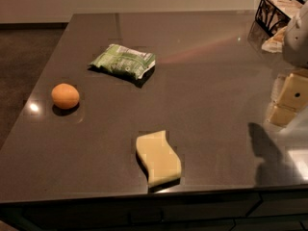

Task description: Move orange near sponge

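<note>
1. Orange, the small round smooth fruit (65, 96), sits near the left edge of the dark shiny table (207, 81), well apart from the pale yellow wavy foam sponge (159, 158) by the front edge.
2. Your tan gripper (288, 104) hangs at the far right. You cannot tell if it is wide or closed.
3. The orange lies far left of the gripper, so you will likely reach across the table.

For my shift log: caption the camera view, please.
Orange sits apart, left of sponge on dark table, green packet behind, tool at right edge.
</note>
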Controlling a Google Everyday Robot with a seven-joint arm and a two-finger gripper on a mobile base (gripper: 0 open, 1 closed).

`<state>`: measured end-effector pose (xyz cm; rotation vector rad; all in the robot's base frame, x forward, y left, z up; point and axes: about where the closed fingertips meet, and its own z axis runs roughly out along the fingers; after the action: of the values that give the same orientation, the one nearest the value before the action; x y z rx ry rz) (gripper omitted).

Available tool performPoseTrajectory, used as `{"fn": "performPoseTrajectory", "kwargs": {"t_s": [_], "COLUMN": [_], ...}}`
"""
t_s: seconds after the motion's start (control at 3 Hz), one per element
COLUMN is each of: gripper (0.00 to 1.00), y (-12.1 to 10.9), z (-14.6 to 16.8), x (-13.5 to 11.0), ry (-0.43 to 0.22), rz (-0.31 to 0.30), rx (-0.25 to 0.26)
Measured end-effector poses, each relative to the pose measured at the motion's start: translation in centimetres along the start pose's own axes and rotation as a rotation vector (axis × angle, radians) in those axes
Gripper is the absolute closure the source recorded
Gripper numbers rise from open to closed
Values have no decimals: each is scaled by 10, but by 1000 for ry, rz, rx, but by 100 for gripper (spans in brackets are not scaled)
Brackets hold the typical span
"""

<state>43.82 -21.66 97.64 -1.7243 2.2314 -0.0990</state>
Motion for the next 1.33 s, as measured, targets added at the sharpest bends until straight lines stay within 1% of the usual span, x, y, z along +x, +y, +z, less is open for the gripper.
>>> {"fn": "performPoseTrajectory", "kwargs": {"t_s": [0.33,0.67,1.0,1.33], "gripper": [0,0,0,0], "y": [-1,-7,-15,-16], "z": [0,7,18,29], "x": [-1,-37,-87,-133], "ry": [-2,-64,-144,-208], "rz": [0,-26,-66,-108], "rx": [2,-11,-40,-66]}}
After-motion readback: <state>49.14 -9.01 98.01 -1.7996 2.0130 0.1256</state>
